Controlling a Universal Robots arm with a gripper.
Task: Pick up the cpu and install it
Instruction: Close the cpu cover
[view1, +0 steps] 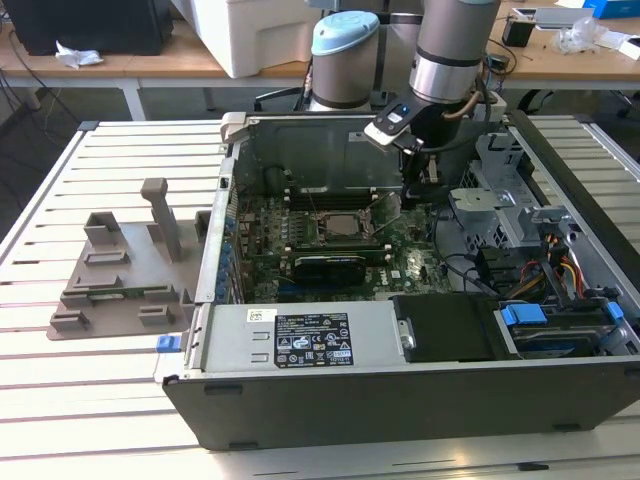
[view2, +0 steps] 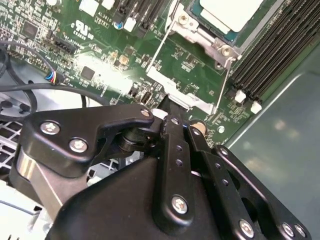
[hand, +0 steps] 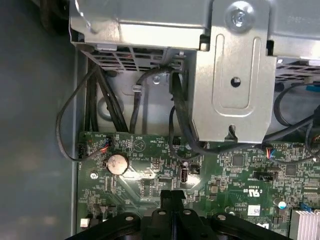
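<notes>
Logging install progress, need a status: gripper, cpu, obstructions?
Gripper shut, empty, tip low over the motherboard beside the socket. Cpu lies in socket. Lever wire close to tip.

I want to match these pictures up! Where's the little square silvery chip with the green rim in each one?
Exterior view: the small flat silvery-grey square cpu lies mid-board on the green motherboard, inside the open grey case.
Second wrist view: cpu beside the long black memory slots.
First wrist view: motherboard around the round silver coin battery.
Shared landmark: the motherboard.
</notes>
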